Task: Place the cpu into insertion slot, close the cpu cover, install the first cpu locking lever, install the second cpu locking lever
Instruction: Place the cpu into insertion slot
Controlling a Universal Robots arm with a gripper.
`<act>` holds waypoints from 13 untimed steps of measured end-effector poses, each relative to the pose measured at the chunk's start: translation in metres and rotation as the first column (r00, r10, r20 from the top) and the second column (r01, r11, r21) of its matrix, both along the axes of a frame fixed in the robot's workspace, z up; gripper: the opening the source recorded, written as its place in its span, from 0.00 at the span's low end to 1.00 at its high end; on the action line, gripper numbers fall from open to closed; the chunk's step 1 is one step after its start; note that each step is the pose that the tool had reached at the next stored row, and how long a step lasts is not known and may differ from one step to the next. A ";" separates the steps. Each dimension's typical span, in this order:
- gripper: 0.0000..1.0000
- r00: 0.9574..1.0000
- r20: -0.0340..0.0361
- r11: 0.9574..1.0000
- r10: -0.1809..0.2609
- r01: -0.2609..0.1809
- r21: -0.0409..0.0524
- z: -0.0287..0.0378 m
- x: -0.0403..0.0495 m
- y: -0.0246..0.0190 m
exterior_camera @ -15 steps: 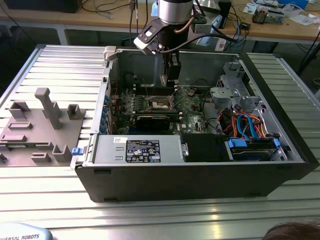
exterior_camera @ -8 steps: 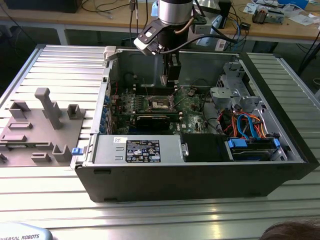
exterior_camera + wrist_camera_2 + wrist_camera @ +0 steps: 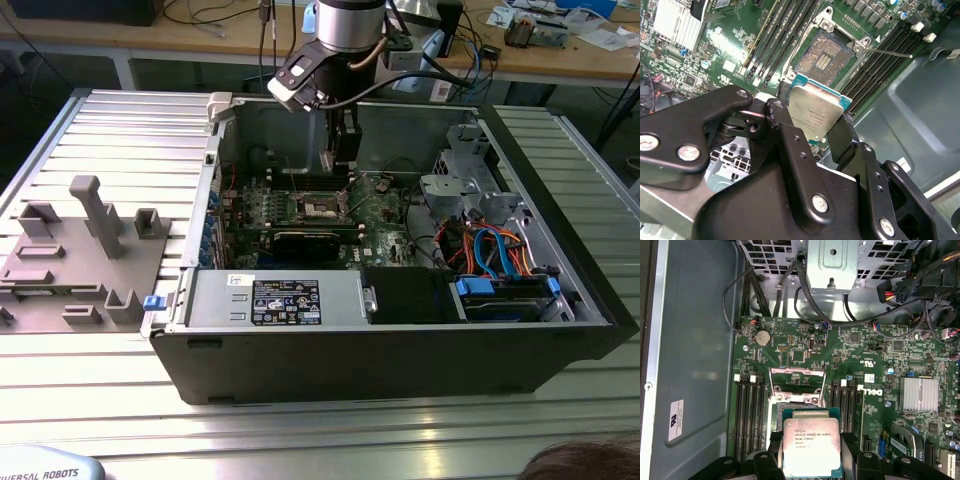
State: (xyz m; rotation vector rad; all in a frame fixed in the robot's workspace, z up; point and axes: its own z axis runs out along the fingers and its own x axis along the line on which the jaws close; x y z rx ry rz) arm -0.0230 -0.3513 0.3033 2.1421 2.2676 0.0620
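My gripper [image 3: 812, 127] is shut on the cpu [image 3: 817, 112], a flat square chip with a silver-grey top on a blue-green base, held by two opposite edges. In the first wrist view the cpu [image 3: 811, 445] hangs in the gripper [image 3: 812, 466] above the insertion slot [image 3: 794, 399] and hides part of it. The insertion slot [image 3: 822, 54] lies open with its contact field bare. The cpu cover [image 3: 797, 376] stands flipped open beside the slot. A thin locking lever [image 3: 890, 51] juts out sideways. In the exterior view the gripper [image 3: 343, 158] hovers inside the case over the slot [image 3: 322, 207].
The green board [image 3: 875, 355] carries memory slots [image 3: 751, 415] on both sides of the socket and a finned heatsink [image 3: 918, 394]. A drive cage [image 3: 462, 175] and cables [image 3: 490, 245] fill the case's right. A grey fixture [image 3: 80, 250] lies outside at the exterior view's left.
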 end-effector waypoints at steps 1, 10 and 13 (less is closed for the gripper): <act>0.55 1.000 0.000 1.000 0.000 0.000 0.000 -0.0001 0.0000 0.0000; 0.55 1.000 0.000 1.000 0.000 0.000 0.000 -0.0019 0.0000 0.0000; 0.55 1.000 0.000 1.000 0.000 0.000 0.000 -0.0025 0.0000 0.0000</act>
